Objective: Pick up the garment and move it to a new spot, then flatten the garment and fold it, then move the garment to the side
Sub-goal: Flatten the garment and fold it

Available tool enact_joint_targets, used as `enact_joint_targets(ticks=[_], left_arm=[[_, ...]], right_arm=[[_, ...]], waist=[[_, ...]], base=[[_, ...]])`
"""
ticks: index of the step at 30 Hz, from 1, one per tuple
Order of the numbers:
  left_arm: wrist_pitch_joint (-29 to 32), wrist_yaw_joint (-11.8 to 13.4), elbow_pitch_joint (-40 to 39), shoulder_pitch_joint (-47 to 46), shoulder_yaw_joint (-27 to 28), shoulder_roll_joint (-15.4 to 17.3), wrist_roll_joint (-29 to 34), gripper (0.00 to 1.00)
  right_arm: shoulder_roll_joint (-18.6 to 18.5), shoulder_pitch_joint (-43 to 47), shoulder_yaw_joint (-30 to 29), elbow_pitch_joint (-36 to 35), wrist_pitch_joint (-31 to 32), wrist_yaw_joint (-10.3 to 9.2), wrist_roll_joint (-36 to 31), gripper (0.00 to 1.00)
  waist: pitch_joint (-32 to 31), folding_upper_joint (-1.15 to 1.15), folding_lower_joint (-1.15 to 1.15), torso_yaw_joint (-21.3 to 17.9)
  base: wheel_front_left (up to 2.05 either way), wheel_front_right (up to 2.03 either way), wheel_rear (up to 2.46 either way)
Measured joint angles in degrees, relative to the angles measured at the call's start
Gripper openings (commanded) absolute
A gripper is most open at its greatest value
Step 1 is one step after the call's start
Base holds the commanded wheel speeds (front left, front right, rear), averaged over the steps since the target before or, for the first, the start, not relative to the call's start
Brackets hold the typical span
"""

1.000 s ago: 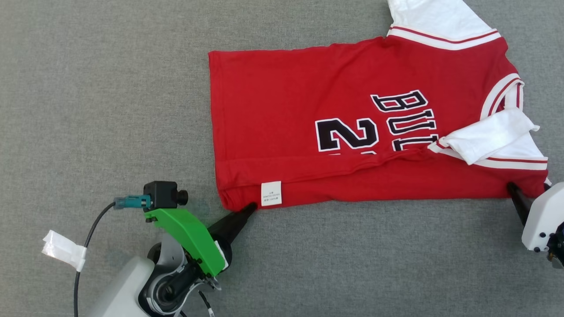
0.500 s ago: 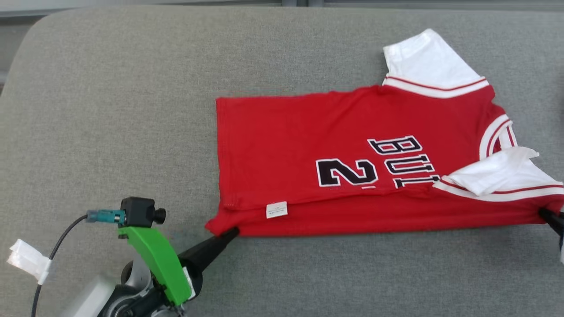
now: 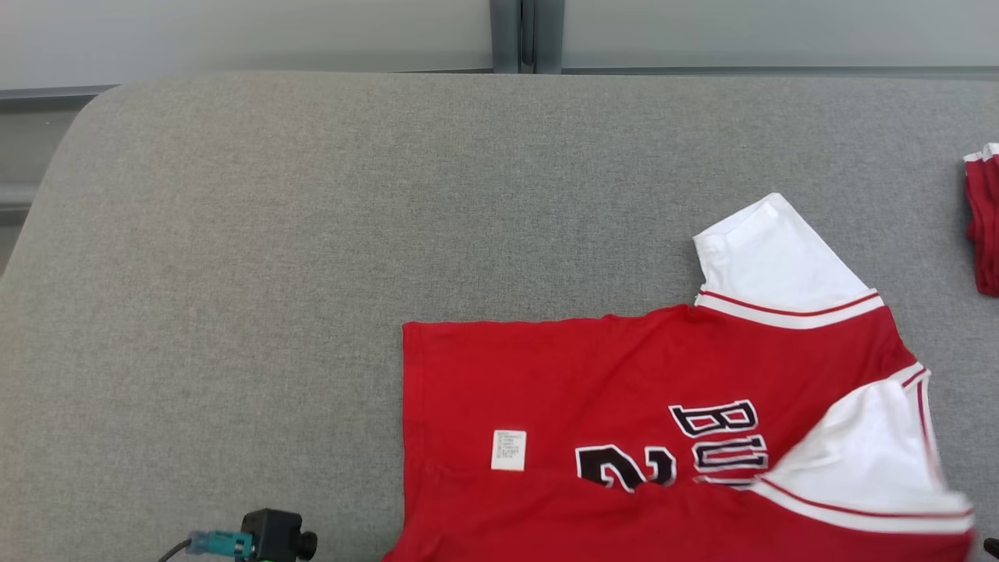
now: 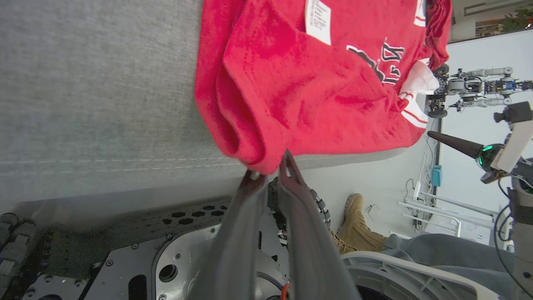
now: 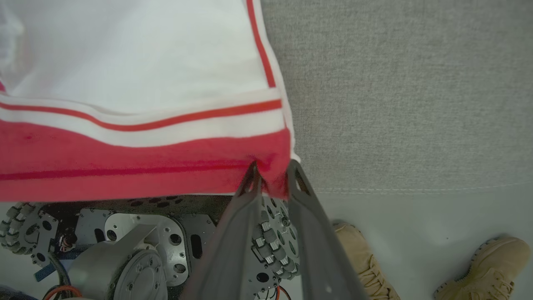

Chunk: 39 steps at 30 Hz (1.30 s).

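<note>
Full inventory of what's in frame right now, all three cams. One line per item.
jersey: 1, red with white sleeves and black lettering, spread on the surface, near edge held at both corners
care label: 1, white, on the jersey, left of the number
padded surface: 1, grey, under the jersey
second garment: 1, red with white trim, at the head view's right edge
boots: 2, tan, on the floor; a person's
wrist camera: 1, black, teal plug, head view's lower left
wheeled base: 1, grey metal, below the surface's edge
left jaws: dark, shut on the jersey's hem corner
right jaws: dark, shut on the jersey's sleeve-side corner
</note>
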Motion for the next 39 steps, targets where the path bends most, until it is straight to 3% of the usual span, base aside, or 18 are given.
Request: enact_joint_targets(ticks=[4, 8, 12, 16, 20, 27, 32, 39], left_arm=[[-2.96, 1.76, 0.54, 1.52, -1.11, 0.68, 4.97, 1.0], [-6.61, 3.98, -2.5, 1.47, 0.76, 2.67, 9.36, 1.0], [-8.06, 5.58, -5.94, -2.04, 3.6, 4.17, 11.46, 1.0], [-7.97, 5.8, -2.24, -11.44, 4.78, 2.37, 14.28, 1.0], [-6.36, 3.14, 6.8, -20.85, 2.48, -2.27, 16.55, 1.0], [-5.27, -2.99, 20.33, -31.4, -0.65, -9.47, 17.58, 1.0], [-5.52, -5.66, 25.97, -35.54, -0.93, -13.58, 16.33, 1.0], [-5.87, -7.84, 29.77, -38.67, -2.34, -15.68, 15.73, 1.0]], right_arm=[[-0.98, 1.2, -0.64, -0.42, -3.11, -0.03, -1.82, 1.0], [-3.36, -0.21, -3.42, -5.55, -6.06, -0.03, -1.82, 1.0], [-5.84, -8.21, -2.36, -10.45, -8.08, -0.07, -1.43, 1.0], [-7.15, -19.29, 3.77, -8.88, -9.16, -0.07, -4.93, 1.0], [-5.95, -31.14, 10.73, -1.87, -10.49, -0.04, -10.18, 1.0], [-2.1, -45.01, 16.46, 11.5, -14.16, -0.03, -18.34, 1.0], [-0.93, -48.31, 17.37, 17.46, -15.08, -0.03, -20.17, 1.0], [0.07, -49.07, 17.36, 21.29, -13.45, -0.03, -20.57, 1.0]], waist=[[0.64, 0.0, 0.0, -0.11], [1.7, 0.0, 0.0, 0.01], [3.32, 0.0, 0.0, 0.24], [5.57, 0.0, 0.0, 0.85], [8.27, 0.0, 0.0, 1.92], [12.81, 0.0, 0.0, 4.39], [15.27, 0.0, 0.0, 6.27], [17.41, 0.0, 0.0, 7.36]], base=[[0.0, 0.0, 0.0], [0.0, 0.0, 0.0], [0.0, 0.0, 0.0], [0.0, 0.0, 0.0], [0.0, 0.0, 0.0], [0.0, 0.0, 0.0], [0.0, 0.0, 0.0], [0.0, 0.0, 0.0]])
